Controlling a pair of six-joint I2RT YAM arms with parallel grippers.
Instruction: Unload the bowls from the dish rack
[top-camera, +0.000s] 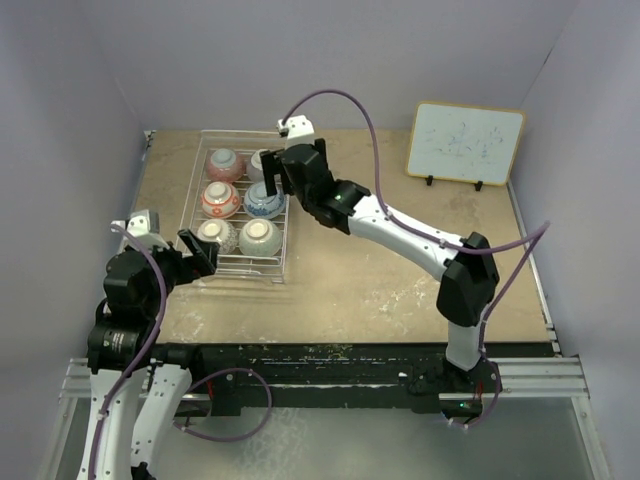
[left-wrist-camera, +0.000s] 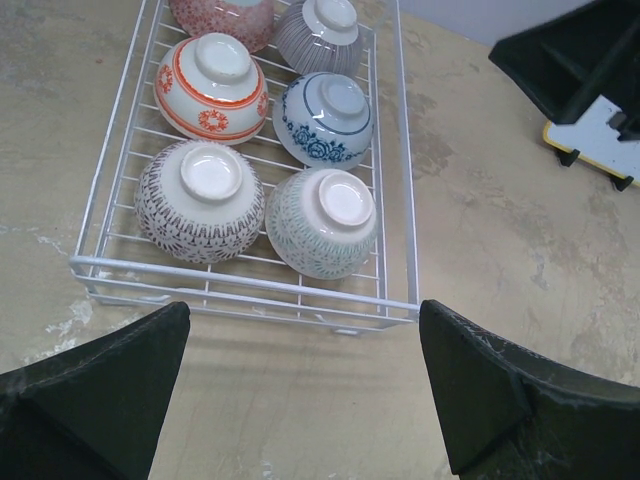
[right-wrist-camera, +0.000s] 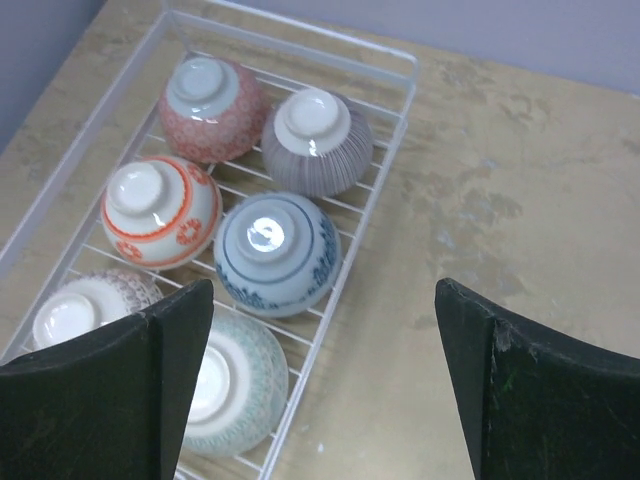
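The dish rack (top-camera: 291, 235) sits at the table's far left with six bowls upside down in it: pink (top-camera: 225, 162), grey (top-camera: 260, 160), red-orange (top-camera: 221, 199), blue (top-camera: 264, 200), purple (top-camera: 215, 235), pale green (top-camera: 260, 237). My left gripper (top-camera: 200, 254) is open and empty just in front of the rack's near rim (left-wrist-camera: 240, 280); in its wrist view (left-wrist-camera: 303, 310) the purple (left-wrist-camera: 200, 200) and green (left-wrist-camera: 322, 222) bowls are closest. My right gripper (top-camera: 284, 178) is open and empty above the rack's right side; in its wrist view (right-wrist-camera: 322, 290) the blue bowl (right-wrist-camera: 278, 250) lies beside its left finger.
A framed whiteboard (top-camera: 466, 143) leans on the back wall at the far right. Bare tabletop (top-camera: 400, 290) stretches right of the rack. Purple walls close in the left, back and right sides.
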